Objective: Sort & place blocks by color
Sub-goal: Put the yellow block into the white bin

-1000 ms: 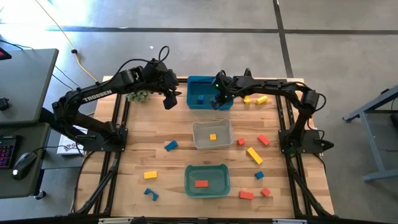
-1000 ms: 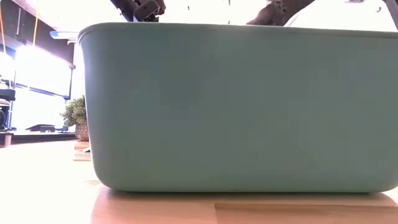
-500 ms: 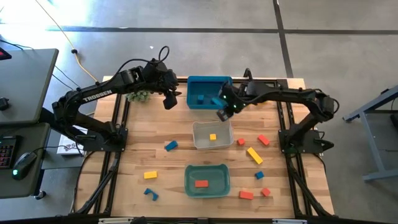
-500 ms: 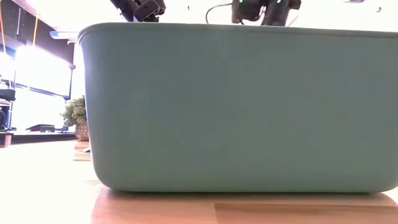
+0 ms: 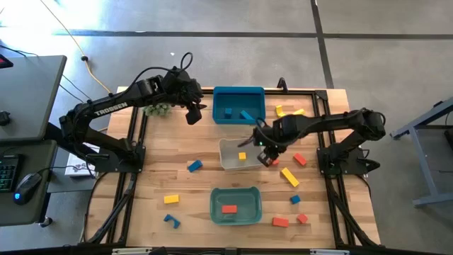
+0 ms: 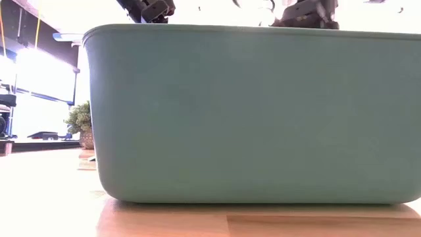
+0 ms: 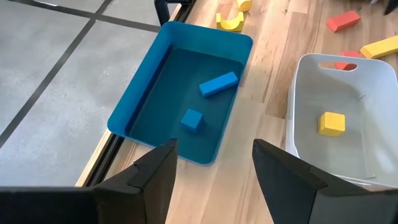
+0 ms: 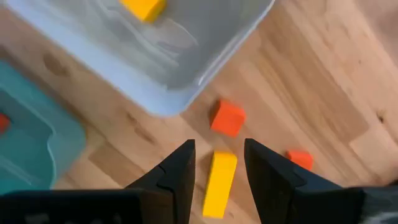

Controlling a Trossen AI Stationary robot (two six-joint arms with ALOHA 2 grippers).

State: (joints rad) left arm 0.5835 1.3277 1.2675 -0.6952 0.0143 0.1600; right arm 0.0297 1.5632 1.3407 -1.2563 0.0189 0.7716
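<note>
The right claw (image 5: 267, 157) hangs open over a red block (image 8: 227, 118) beside the white bin (image 5: 228, 163). The left claw (image 5: 192, 113) is open too.

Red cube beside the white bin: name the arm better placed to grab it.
Right. The right gripper hovers open by the red cube; the left gripper waits near the blue bin.

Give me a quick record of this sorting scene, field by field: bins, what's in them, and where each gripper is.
blue bin: two blue blocks inside
white bin: one yellow cube
green bin: one red block
left gripper: open, empty, hovering beside the blue bin
right gripper: open, empty, by the white bin's edge, over an orange-red cube and a yellow bar
</note>
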